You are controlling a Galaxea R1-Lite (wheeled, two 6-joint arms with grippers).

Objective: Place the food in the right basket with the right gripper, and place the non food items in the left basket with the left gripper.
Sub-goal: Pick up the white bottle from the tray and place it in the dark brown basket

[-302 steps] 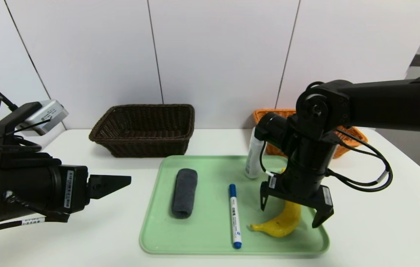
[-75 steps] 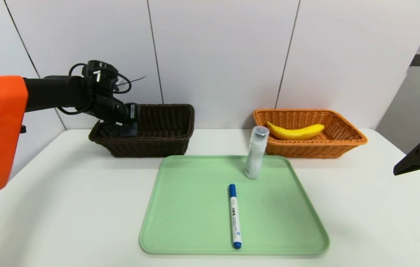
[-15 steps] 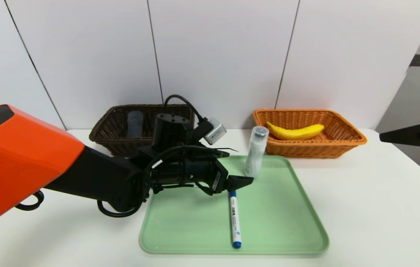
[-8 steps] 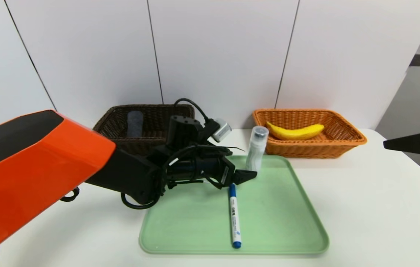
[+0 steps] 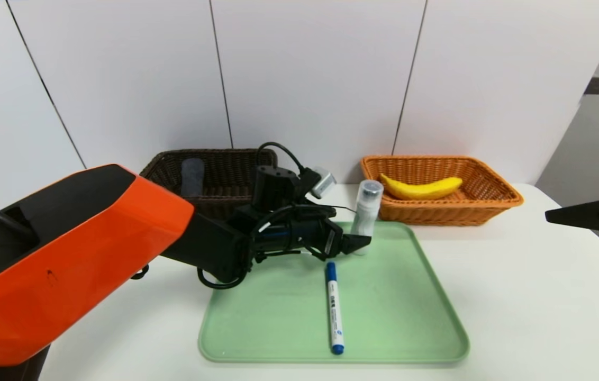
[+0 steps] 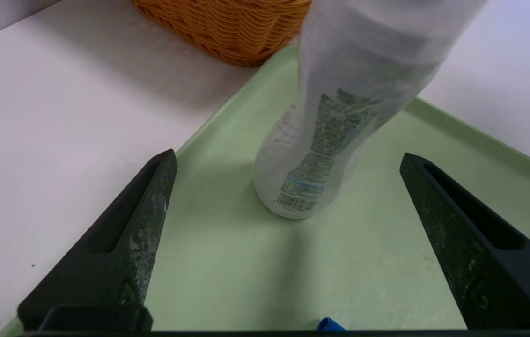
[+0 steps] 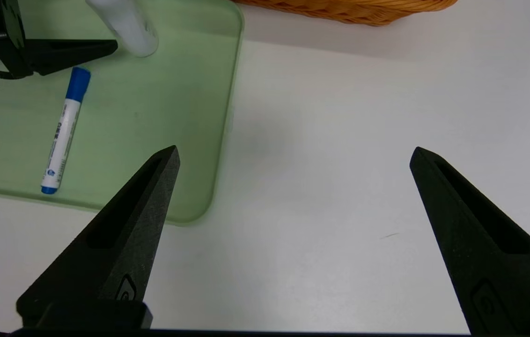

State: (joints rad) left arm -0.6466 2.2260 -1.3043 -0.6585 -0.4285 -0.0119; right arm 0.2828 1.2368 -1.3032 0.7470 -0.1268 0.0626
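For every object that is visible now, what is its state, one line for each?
Left hand: open, around the bottle, not gripping
Right hand: open, off the tray's right side
Bottle: upright, cap on
Marker: lying on tray, capped
Tray: flat on table
Banana: whole, in orange basket
Cloth: rolled, in dark basket

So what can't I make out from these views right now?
- Left end effector: its far finger, head view, hidden behind its own arm.
- Right end effector: mostly cut off by the head view's edge.
- Bottle: top cut off by the left wrist view's edge.
- Marker: all but its blue tip cut off, left wrist view.
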